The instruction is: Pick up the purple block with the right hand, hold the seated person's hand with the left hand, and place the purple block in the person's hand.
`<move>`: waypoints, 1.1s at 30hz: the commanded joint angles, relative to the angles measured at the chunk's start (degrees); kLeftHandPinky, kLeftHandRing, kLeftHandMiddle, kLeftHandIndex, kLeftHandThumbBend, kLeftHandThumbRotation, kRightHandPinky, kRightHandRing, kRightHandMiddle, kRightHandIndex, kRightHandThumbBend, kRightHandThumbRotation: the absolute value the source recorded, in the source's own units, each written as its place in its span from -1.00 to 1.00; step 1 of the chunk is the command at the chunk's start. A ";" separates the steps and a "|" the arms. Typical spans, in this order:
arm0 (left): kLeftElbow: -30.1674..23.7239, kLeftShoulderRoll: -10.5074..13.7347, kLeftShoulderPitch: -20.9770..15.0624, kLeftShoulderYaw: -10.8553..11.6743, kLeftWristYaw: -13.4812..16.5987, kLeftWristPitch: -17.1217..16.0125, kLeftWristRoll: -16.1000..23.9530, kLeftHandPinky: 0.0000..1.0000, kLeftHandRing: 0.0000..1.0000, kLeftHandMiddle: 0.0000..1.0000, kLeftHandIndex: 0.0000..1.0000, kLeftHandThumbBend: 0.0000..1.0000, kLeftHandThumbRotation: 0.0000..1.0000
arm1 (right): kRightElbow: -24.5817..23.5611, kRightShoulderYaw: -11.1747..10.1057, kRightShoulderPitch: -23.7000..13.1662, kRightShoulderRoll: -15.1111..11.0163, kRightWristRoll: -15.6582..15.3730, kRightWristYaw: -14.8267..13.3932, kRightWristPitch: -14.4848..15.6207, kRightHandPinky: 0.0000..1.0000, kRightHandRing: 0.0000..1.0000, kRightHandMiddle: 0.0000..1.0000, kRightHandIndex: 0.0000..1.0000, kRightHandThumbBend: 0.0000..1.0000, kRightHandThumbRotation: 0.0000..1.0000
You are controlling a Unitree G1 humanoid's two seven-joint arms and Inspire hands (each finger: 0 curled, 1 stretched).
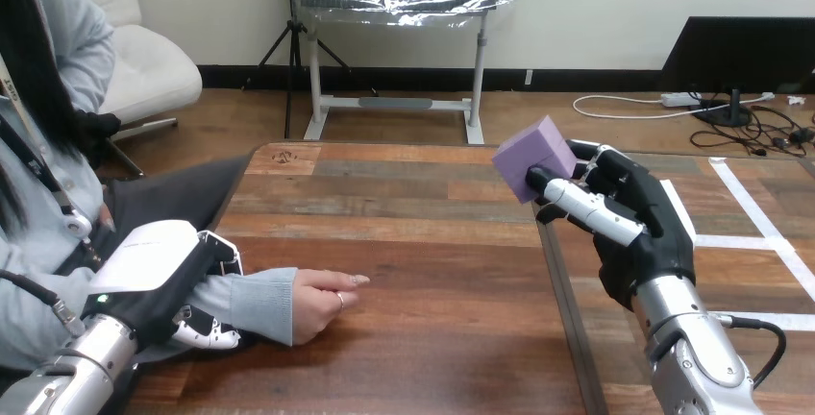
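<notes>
Head view: left hand (159, 269) fingers (209, 338) around person's forearm (258, 302)

Wooden table (413, 242) stretched under the right hand (644, 218), white tape lines (735, 240) ran just beside it, maybe on a second top.

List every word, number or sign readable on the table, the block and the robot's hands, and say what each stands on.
No text here can be read.
On the table: one small dark mark at the far left corner, too small to read.
On the purple block: the visible faces are bare.
On the left hand and the right hand: no lettering visible.
</notes>
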 commanded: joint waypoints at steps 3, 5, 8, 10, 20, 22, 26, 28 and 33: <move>0.25 -1.27 -2.04 -1.46 1.34 -1.73 0.19 -0.61 -0.50 -0.37 -0.40 0.70 -1.00 | -1.47 1.22 -1.91 0.03 -1.39 0.17 -1.57 -0.33 -0.19 0.00 -0.02 0.27 -1.00; 0.12 -1.24 -2.04 -1.52 1.42 -1.86 0.11 -0.62 -0.51 -0.38 -0.41 0.69 -1.00 | -1.32 1.24 -1.86 0.06 -1.48 0.27 -1.61 -0.33 -0.19 -0.01 -0.02 0.28 -1.00; -0.29 -1.17 -1.99 -1.59 1.63 -2.06 0.00 -0.63 -0.51 -0.39 -0.41 0.68 -1.00 | -1.14 1.38 -1.73 0.11 -1.65 0.42 -1.53 -0.32 -0.19 -0.02 -0.01 0.29 -1.00; -0.71 -1.04 -1.93 -1.67 1.91 -2.20 0.04 -0.63 -0.52 -0.39 -0.42 0.67 -1.00 | -1.14 1.65 -1.59 0.06 -2.00 0.50 -1.50 -0.31 -0.19 -0.02 -0.01 0.30 -1.00; -2.60 -0.57 -1.62 -1.40 2.39 -3.40 -0.52 -0.63 -0.52 -0.39 -0.42 0.69 -1.00 | -0.25 2.52 -1.39 0.18 -3.23 0.78 -1.72 -0.30 -0.19 -0.03 0.00 0.33 -1.00; -2.89 -0.54 -1.59 -1.26 2.29 -3.65 -0.71 -0.63 -0.52 -0.40 -0.42 0.69 -1.00 | 0.26 2.71 -1.42 0.31 -3.53 0.86 -2.03 -0.31 -0.19 -0.03 0.00 0.33 -1.00; -3.10 -0.49 -1.58 -1.08 2.64 -4.54 -0.88 -0.63 -0.52 -0.40 -0.42 0.70 -1.00 | 1.06 3.01 -1.49 0.43 -4.09 1.00 -2.45 -0.32 -0.19 -0.03 0.00 0.34 -1.00; -3.40 -0.43 -1.60 -1.02 3.04 -5.02 -0.83 -0.64 -0.52 -0.41 -0.43 0.70 -1.00 | 1.53 3.27 -1.53 0.49 -4.31 1.09 -2.58 -0.32 -0.19 -0.03 0.00 0.34 -1.00; -4.23 -0.38 -1.61 -0.80 2.83 -5.14 -0.99 -0.64 -0.53 -0.42 -0.43 0.71 -1.00 | 3.15 3.98 -1.74 0.39 -4.94 1.68 -3.65 -0.32 -0.19 -0.03 0.00 0.35 -1.00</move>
